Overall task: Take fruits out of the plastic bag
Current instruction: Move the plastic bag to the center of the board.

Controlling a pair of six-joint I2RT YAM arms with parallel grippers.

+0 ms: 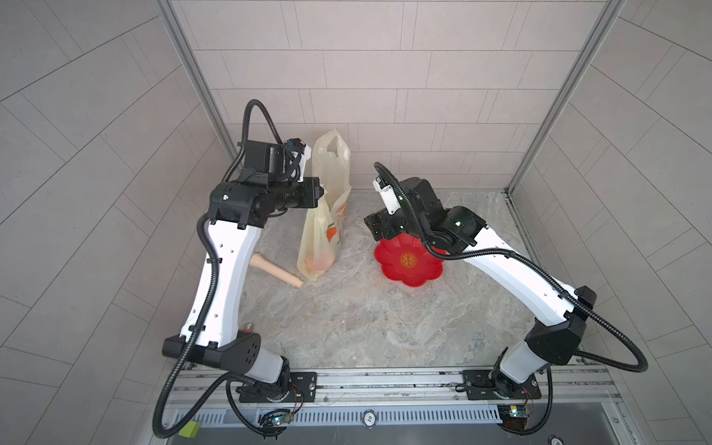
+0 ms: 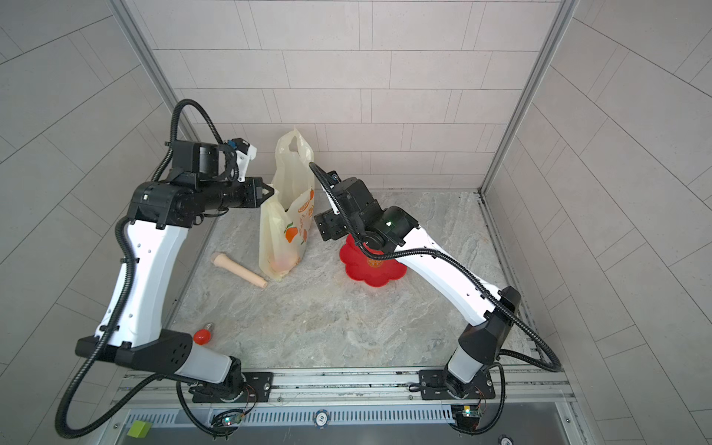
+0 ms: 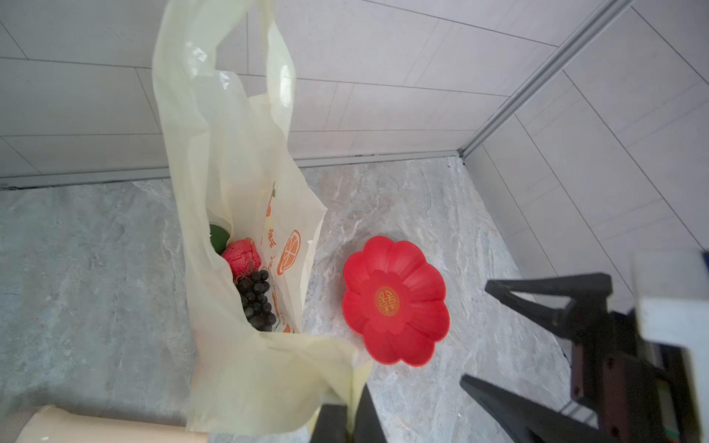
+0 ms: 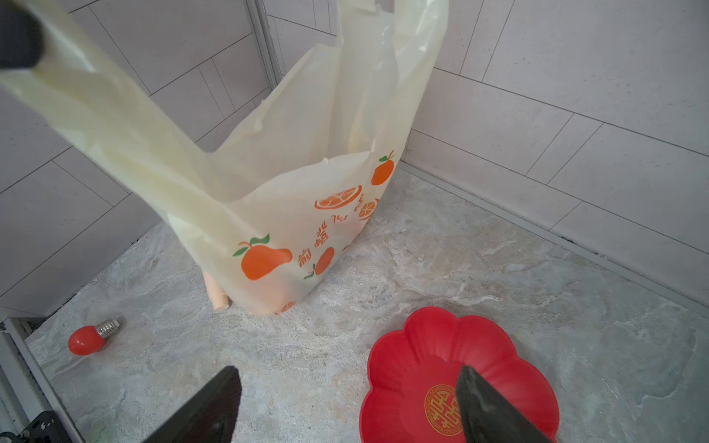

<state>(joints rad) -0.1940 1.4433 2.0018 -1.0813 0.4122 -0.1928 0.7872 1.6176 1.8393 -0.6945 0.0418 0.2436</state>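
The pale yellow plastic bag (image 1: 327,215) (image 2: 287,215) stands upright near the back wall with its mouth pulled open. My left gripper (image 3: 351,418) (image 2: 269,191) is shut on the bag's near handle strip and holds it up and to the left. Inside the plastic bag (image 3: 230,172) lie fruits: a dark purple grape bunch (image 3: 257,299), a bumpy pink fruit (image 3: 241,259) and a dark green round fruit (image 3: 219,237). My right gripper (image 4: 347,374) (image 3: 475,333) hovers open and empty to the right of the bag (image 4: 291,191), partly above the red plate.
A red flower-shaped plate (image 1: 408,266) (image 4: 460,356) lies right of the bag. A beige stick (image 1: 275,269) (image 2: 239,267) lies against the bag's left foot. A red bulb (image 2: 203,335) (image 4: 86,339) rests by the left arm's base. Tiled walls close off the back and both sides.
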